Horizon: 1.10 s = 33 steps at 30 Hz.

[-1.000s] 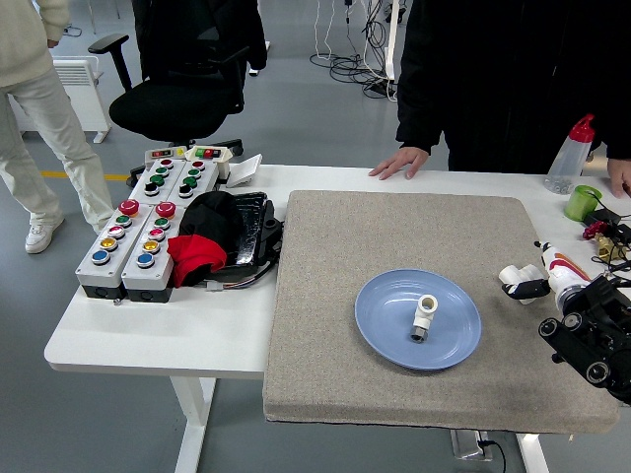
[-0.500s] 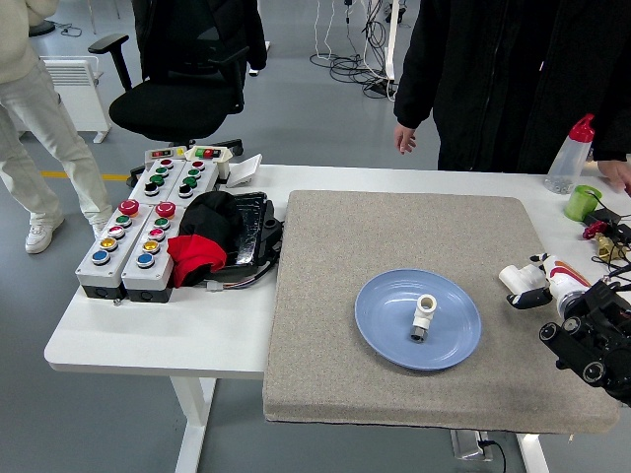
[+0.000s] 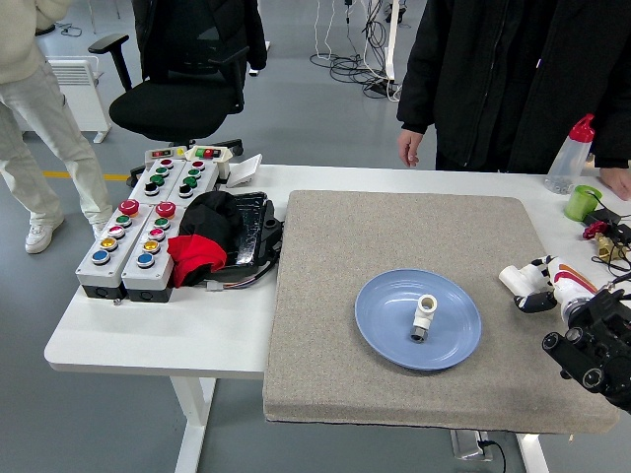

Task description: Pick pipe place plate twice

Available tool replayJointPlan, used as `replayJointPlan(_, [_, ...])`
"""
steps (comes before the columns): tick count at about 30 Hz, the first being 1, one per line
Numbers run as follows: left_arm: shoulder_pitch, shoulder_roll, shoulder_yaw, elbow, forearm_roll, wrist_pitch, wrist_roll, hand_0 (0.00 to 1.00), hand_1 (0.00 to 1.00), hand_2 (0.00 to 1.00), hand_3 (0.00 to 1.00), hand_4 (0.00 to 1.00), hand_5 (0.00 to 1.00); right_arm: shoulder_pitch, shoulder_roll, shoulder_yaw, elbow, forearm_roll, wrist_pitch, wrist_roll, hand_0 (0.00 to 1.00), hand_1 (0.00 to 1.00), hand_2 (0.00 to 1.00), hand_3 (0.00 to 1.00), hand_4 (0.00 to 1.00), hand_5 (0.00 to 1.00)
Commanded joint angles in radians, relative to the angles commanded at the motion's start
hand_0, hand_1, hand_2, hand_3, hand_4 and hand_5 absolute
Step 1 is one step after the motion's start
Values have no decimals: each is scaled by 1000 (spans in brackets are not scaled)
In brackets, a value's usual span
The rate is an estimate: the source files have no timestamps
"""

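A blue plate [image 3: 389, 320] lies on the grey mat [image 3: 394, 236], near its middle. One white pipe fitting [image 3: 425, 316] lies on the plate. A second white pipe fitting [image 3: 517, 277] is at the mat's right edge, in the fingers of my right hand [image 3: 540, 293]. The hand is mostly white with black fingers and comes in from the lower right, apart from the plate and to its right. My left hand is out of view. A person in black stands at the far side, one hand [image 3: 408, 148] hanging off the table.
Two grey button boxes [image 3: 138, 241] and a black tray with black and red cloth [image 3: 212, 236] sit at the left. A spray bottle [image 3: 572, 153], a green cup [image 3: 582, 202] and cables stand at the far right. The same person's other hand [image 3: 619, 181] rests there.
My right hand has shifted a little to the right and down with the pipe fitting. The person's hand has lifted off the table's far edge.
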Motion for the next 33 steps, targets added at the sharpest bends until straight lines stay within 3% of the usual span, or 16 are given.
replayJointPlan(11, [3, -1, -11, -2, 15, -5, 4, 681, 706, 737, 671, 518, 998, -8, 6, -29, -14, 30, -27, 40, 570, 639, 624, 772, 707, 223])
replayJointPlan(29, [5, 4, -2, 1, -2, -2, -3, 681, 707, 738, 672, 518, 998, -3, 0, -3, -14, 32, -36, 40, 540, 619, 612, 760, 683, 209])
replayJointPlan(30, [5, 4, -2, 1, -3, -2, -3, 682, 707, 738, 673, 519, 998, -3, -1, 0, -13, 29, -36, 40, 482, 575, 591, 750, 662, 199])
replayJointPlan(33, [7, 4, -3, 1, -3, -1, -3, 682, 707, 738, 673, 519, 998, -4, -6, 19, -6, 14, -36, 42, 482, 575, 591, 750, 662, 199])
